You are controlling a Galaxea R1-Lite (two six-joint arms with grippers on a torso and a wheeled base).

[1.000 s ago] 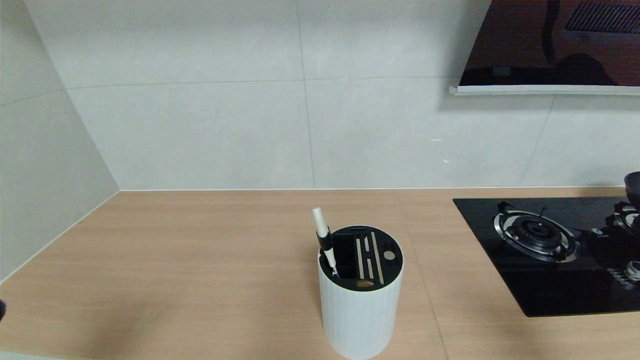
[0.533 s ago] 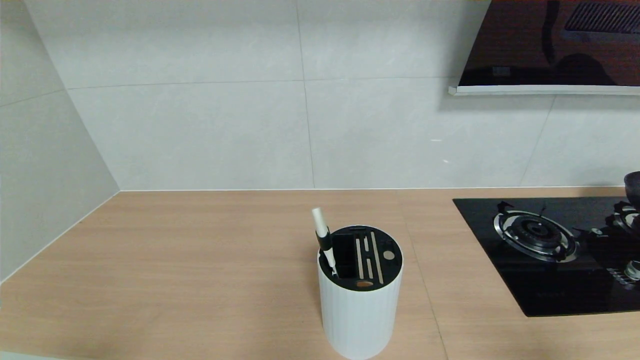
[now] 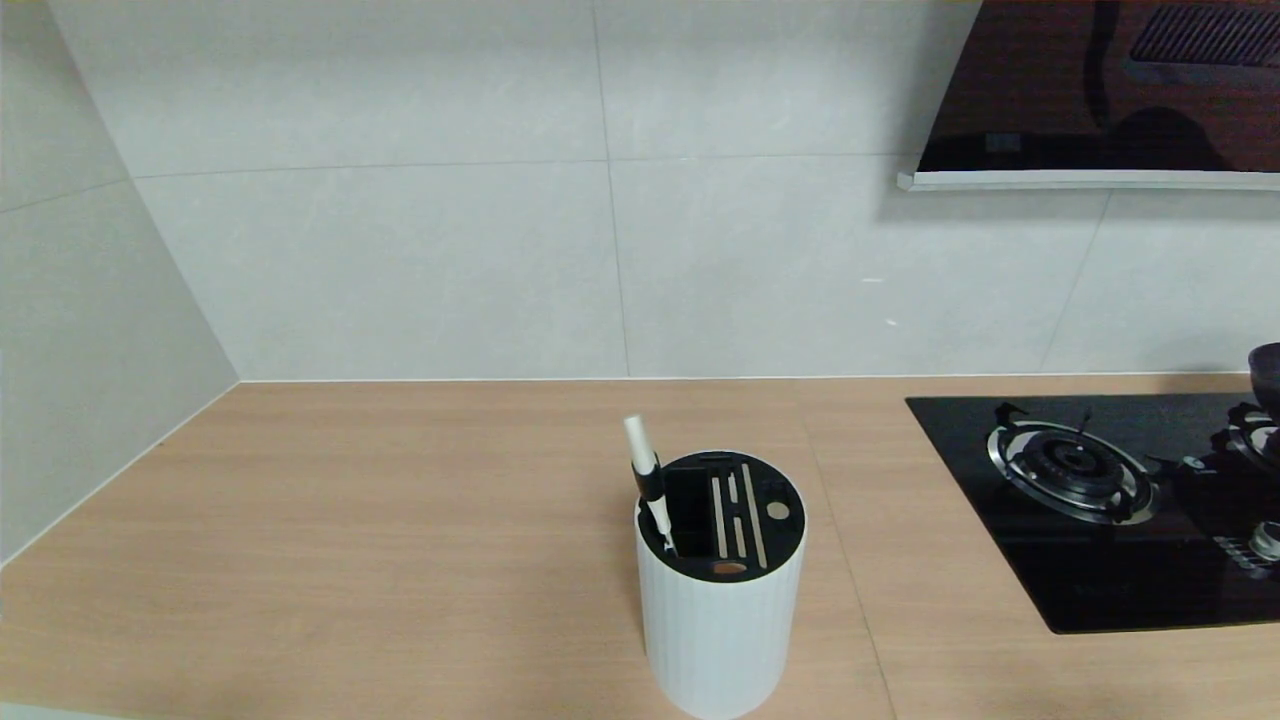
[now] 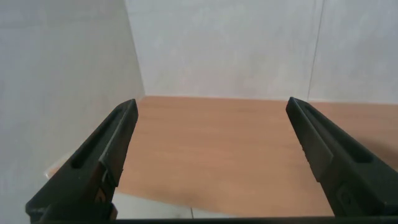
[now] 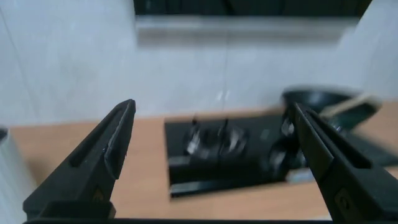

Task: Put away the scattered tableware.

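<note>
While both sets of fingers sit spread and empty, the white-handled utensil is stowed in the holder.
Left fingers (image 4: 102, 155): wide apart, bare bench (image 4: 211, 155) between and beyond them. Right fingers (image 5: 102, 155): wide apart, black hob (image 5: 230, 155) on the bench beyond the gap, dark pan (image 5: 320, 102) past one finger. White-handled utensil (image 3: 640, 450) stands tilted in the edge slot of the white ribbed holder (image 3: 720, 620), which is upright on the bench, well apart from the hob.
</note>
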